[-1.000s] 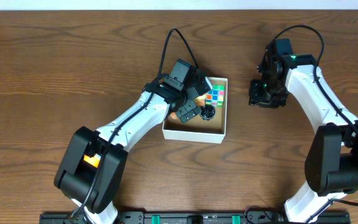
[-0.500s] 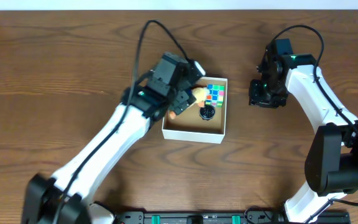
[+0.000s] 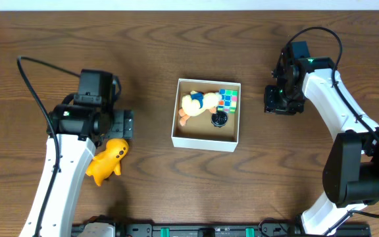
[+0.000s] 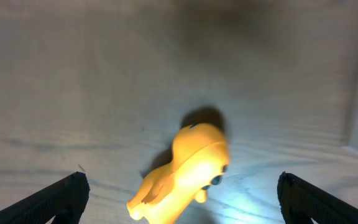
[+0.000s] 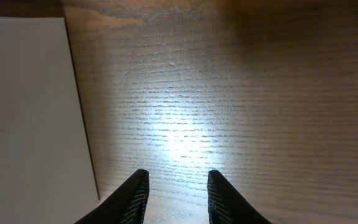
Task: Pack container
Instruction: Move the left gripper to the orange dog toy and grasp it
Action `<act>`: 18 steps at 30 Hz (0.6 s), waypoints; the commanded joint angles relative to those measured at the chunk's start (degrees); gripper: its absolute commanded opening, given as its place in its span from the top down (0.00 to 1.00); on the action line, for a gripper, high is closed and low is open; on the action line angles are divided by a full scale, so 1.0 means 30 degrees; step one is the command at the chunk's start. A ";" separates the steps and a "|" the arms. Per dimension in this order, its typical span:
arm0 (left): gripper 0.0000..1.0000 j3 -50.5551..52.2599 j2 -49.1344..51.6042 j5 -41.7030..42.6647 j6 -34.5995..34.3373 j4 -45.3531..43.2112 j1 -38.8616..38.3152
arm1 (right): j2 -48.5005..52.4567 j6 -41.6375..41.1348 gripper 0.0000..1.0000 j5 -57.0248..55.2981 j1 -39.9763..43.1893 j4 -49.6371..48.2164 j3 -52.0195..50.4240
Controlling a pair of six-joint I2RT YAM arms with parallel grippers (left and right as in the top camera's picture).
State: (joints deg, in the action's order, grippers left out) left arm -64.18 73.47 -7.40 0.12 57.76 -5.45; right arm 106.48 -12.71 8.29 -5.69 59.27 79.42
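On the left side of the table (image 3: 38, 59), the left arm (image 3: 61, 174) hangs over bare wood, well apart from the box. The right arm (image 3: 337, 108) reaches to just beside the box's right wall.

The box (image 3: 206, 143) sits mid-table, open top. Its far half is already crowded, its near half bare brown card. It looks like thin card, so prob. light. Any bump from an arm coming in low would likely shove it, and the right arm is close enough to do that w/ a small drift.

A yellow toy (image 4: 188, 165) lies on the wood near the left arm, tilted. It looks rounded and smooth, so a pinch on its narrow end could squirt it out sideways.

Inside the box, a cream plush (image 3: 195, 105) lies at far left. A colour cube (image 3: 228, 100) is at far right, touching or nearly touching the plush. A small black thing (image 3: 220, 119) sits just near of them. If the yellow toy lands on that pile rather than the bare half, it may roll over the low wall.

The left gripper (image 3: 125, 124) has its fingers spread wide, holding nothing, w/ the yellow toy in the gap below. Overhead it looks offset from the toy, so a straight drop might clip the toy's end only.

The right gripper (image 5: 178, 190) has its fingers parted a bit, empty, over lit wood.
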 commanded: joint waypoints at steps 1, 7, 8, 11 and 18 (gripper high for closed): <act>0.02 0.1989 0.0481 0.0313 0.0976 -0.0525 0.0809 | 0.0095 0.0350 0.66 -0.0131 0.0058 0.0015 0.0007; 0.02 0.4306 0.1894 0.0321 0.2025 -0.1887 0.1042 | 0.0095 0.0364 0.66 -0.0131 0.0058 -0.0036 0.0007; 0.02 0.4437 0.2157 0.0328 0.2033 -0.2011 0.1042 | 0.0095 0.0408 0.66 -0.0138 0.0058 -0.0036 0.0007; 0.02 0.4466 0.3162 0.0328 0.2266 -0.2076 0.1042 | 0.0095 0.0554 0.66 -0.0138 0.0051 -0.0044 0.0007; 0.02 0.4466 0.5727 0.0321 0.2310 -0.2157 0.1042 | 0.0095 0.0561 0.66 -0.0138 0.0058 -0.0044 0.0007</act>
State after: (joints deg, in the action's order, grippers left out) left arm -50.72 88.05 -6.42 6.26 51.27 -2.61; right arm 106.48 -11.92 8.10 -5.69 59.11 79.42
